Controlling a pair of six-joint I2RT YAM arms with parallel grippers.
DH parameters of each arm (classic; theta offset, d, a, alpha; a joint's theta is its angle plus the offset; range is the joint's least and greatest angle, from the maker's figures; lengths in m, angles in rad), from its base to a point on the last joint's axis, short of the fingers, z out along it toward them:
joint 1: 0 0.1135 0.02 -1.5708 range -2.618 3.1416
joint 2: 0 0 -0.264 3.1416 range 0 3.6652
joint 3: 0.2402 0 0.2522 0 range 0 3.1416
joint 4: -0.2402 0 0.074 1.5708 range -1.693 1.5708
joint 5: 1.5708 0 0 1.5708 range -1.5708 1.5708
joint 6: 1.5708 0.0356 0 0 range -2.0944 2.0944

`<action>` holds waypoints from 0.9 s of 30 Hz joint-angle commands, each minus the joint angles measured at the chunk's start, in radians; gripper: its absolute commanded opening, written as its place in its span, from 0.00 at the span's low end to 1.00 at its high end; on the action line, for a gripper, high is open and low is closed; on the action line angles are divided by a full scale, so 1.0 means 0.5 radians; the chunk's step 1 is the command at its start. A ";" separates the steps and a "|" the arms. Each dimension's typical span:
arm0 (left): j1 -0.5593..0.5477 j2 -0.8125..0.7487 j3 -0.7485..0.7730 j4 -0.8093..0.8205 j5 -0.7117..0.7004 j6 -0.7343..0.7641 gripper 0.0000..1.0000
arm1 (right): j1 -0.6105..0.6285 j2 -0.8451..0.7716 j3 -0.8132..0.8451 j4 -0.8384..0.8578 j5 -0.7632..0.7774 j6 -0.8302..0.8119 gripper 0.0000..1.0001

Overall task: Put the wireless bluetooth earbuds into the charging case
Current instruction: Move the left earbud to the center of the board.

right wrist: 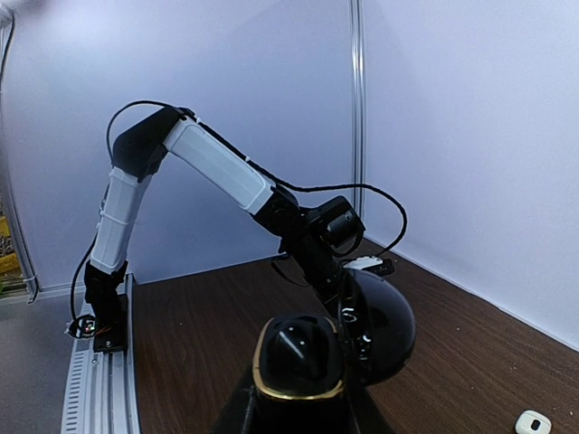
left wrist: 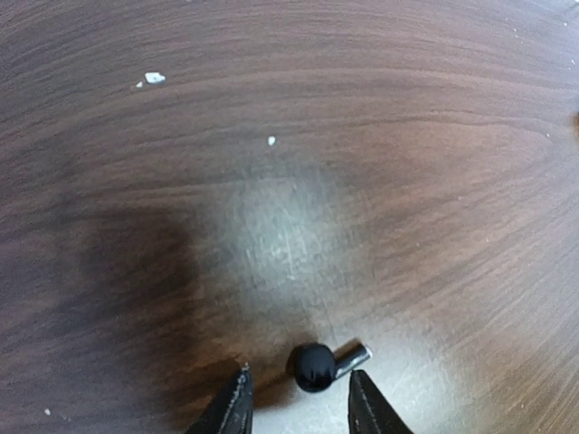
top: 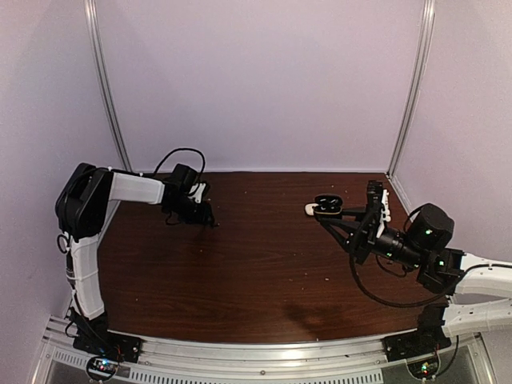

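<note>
A small black earbud [left wrist: 314,366] with a short silvery stem lies on the dark wooden table [left wrist: 289,181]. My left gripper [left wrist: 299,372] is open and low over the table, one finger on each side of the earbud. The right finger stands close to the stem and the left finger stands clear. In the top view the left gripper [top: 211,222] sits at the table's back left. My right gripper [top: 330,210] is shut on the black charging case [right wrist: 298,357], which has a gold rim and an open lid [right wrist: 384,330]. The case [top: 326,202] is at the back right.
A small white rounded piece [top: 310,210] lies on the table just left of the held case, and the same white piece [right wrist: 534,421] shows in the right wrist view. A few white crumbs [left wrist: 154,78] dot the wood. Pale walls enclose the table on three sides.
</note>
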 commanded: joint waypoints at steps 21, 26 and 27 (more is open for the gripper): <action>-0.259 0.159 0.176 0.020 0.025 0.403 0.18 | -0.015 -0.094 0.061 -0.034 0.032 -0.002 0.00; -0.437 0.150 0.182 -0.056 0.130 0.738 0.15 | -0.016 -0.094 0.066 -0.033 0.022 0.008 0.00; -0.477 0.150 0.182 -0.091 0.140 0.852 0.14 | -0.014 -0.097 0.066 -0.035 0.021 0.011 0.00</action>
